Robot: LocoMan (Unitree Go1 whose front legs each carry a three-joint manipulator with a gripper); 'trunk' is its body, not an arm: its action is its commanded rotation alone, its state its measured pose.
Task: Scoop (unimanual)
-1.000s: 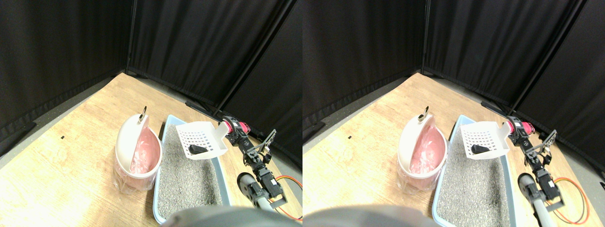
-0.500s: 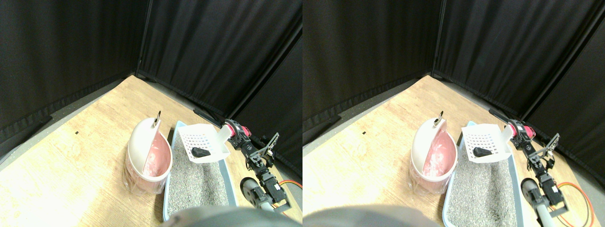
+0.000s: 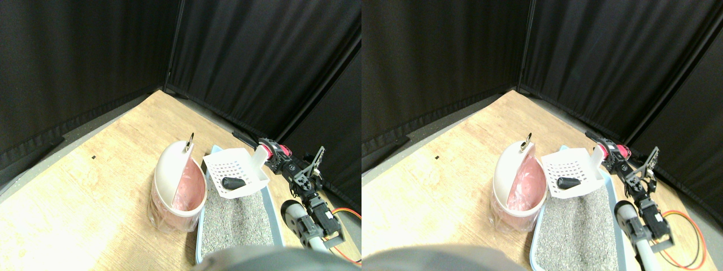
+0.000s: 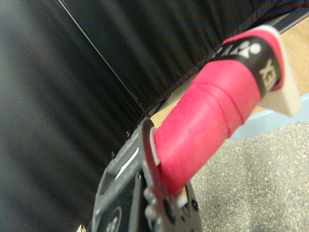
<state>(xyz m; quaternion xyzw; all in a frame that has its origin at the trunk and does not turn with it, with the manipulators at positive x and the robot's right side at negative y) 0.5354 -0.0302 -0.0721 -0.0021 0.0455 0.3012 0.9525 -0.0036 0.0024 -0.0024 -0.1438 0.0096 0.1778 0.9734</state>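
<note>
At the far left lay the bare wooden floor (image 3: 85, 186), backed by black curtains (image 3: 85, 51). Next stood the white bin (image 3: 172, 178) with its pink liner (image 3: 192, 189), its swing lid tipped so that the mouth faced the litter side, a small metal ring (image 3: 191, 137) at its top. Just beside it on the right sat the pale blue litter tray (image 3: 199, 248), filled with grey litter (image 3: 234, 220). The white slotted scoop (image 3: 234, 172) hung in the air above the tray's far end, close to the bin's rim but not over its mouth, roughly level, with one dark lump (image 3: 230, 182) resting in its pan. Its red-wrapped handle (image 4: 212, 121) ran back toward the right gripper (image 3: 275, 158), whose jaw frame sat against the handle's end; the handle appeared clamped there, since the scoop stayed aloft with nothing else under it. Farther right were the manipulator's links and an orange cable (image 3: 347, 214) on the floor. By the look of things the scooping itself was done and the lump lifted clear of the litter; what remained was the rest of the carry to the bin and the tipping of the lump into the liner.
</note>
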